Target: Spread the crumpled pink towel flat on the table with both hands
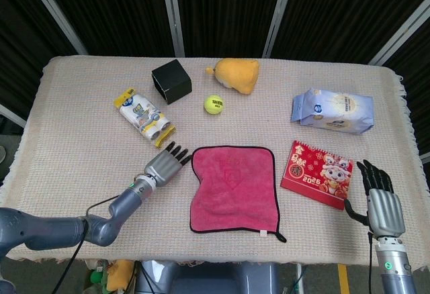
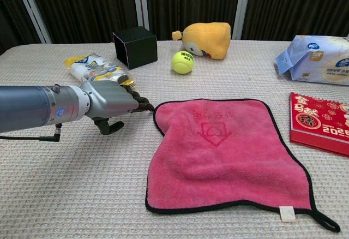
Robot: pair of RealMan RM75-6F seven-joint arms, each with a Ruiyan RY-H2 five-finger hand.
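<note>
The pink towel [image 1: 234, 188] with a black hem lies spread flat at the middle front of the table, also seen as the pink towel [image 2: 225, 154] in the chest view. My left hand [image 1: 163, 165] rests low just left of the towel's upper left corner, fingers extended and apart, holding nothing; the chest view shows the left hand's fingertips right at the towel's edge. My right hand [image 1: 381, 200] hovers open off the table's right front corner, fingers straight, far from the towel.
A red calendar [image 1: 318, 173] lies just right of the towel. A snack packet [image 1: 144, 117] sits behind my left hand. Further back stand a black box [image 1: 170, 80], a tennis ball [image 1: 213, 104], a yellow plush [image 1: 236, 74] and a wipes pack [image 1: 332, 111].
</note>
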